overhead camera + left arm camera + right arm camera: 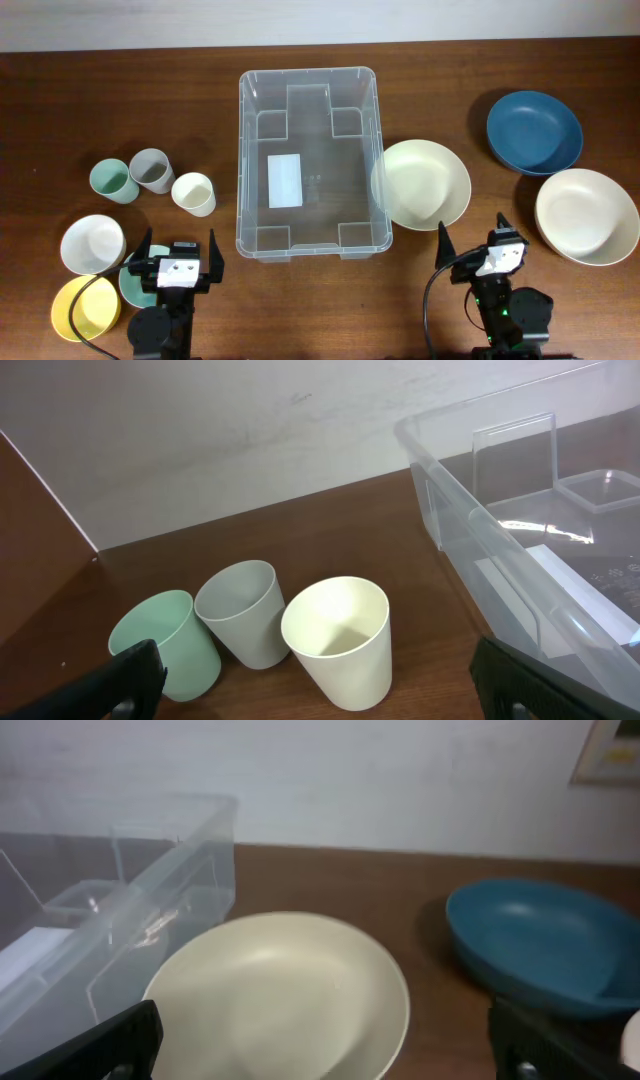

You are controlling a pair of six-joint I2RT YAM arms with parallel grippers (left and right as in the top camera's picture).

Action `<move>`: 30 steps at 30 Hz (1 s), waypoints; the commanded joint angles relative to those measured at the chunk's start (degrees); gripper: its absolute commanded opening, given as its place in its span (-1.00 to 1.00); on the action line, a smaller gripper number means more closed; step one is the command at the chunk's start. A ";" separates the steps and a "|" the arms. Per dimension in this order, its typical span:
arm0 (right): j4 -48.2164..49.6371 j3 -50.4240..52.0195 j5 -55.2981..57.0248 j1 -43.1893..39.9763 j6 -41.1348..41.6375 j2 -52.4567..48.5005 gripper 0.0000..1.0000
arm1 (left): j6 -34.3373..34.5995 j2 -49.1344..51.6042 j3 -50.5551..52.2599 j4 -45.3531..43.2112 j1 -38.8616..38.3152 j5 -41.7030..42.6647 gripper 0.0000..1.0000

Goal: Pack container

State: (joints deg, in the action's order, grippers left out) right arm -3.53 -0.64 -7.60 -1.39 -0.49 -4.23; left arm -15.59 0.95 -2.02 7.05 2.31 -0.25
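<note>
The clear container (345,170) sits mid-table, empty, its long axis running twelve to six. The left gripper (180,238) is at its seven o'clock and the right gripper (472,240) at its five. Both are spread wide, holding nothing, and about equally near. The cream bowl (425,183) touches the container's three o'clock wall, at the right gripper's twelve, so that arm looks better placed.

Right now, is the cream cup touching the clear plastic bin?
Apart. The overhead view shows a strip of bare table between the cream cup and the clear plastic bin; the left wrist view shows the same gap.
</note>
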 commanded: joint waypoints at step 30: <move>-35.01 -55.60 -12.74 -11.82 17.27 -79.17 0.98 | 0.55 -0.33 0.50 -0.37 -0.07 0.46 0.99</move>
State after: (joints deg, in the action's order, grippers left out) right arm -39.16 -55.99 -14.74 -11.68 16.49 -79.75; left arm -15.44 0.95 -2.02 6.83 2.31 -0.25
